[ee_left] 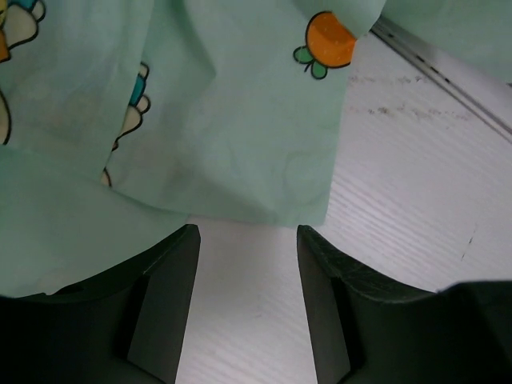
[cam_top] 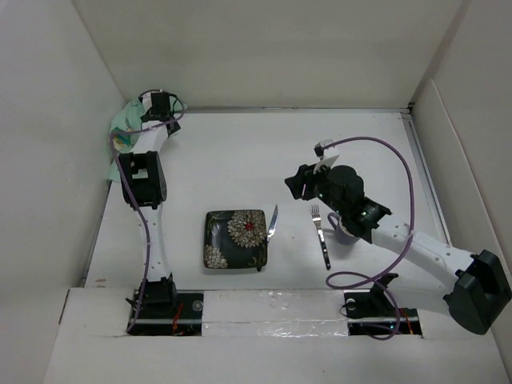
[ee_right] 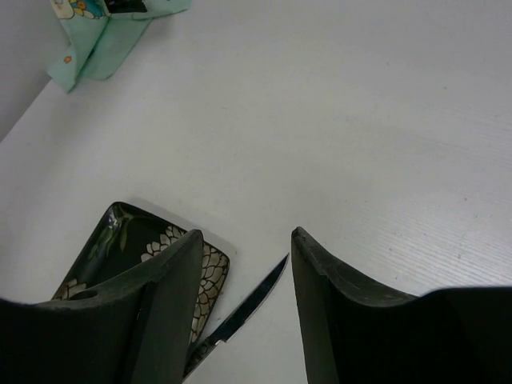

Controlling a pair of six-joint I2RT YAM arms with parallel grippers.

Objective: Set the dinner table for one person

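L claw (ee_left: 247, 234) spread at mat (ee_left: 224, 120), R claw (ee_right: 246, 234) spread

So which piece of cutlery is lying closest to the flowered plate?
The knife, just beside the plate's right edge. The fork lies farther right, clearly apart from the plate.

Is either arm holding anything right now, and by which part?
Nothing is held. The left tool stands open at the edge of the mint-green cloth, not closed on it; the right tool is open and empty near the knife.
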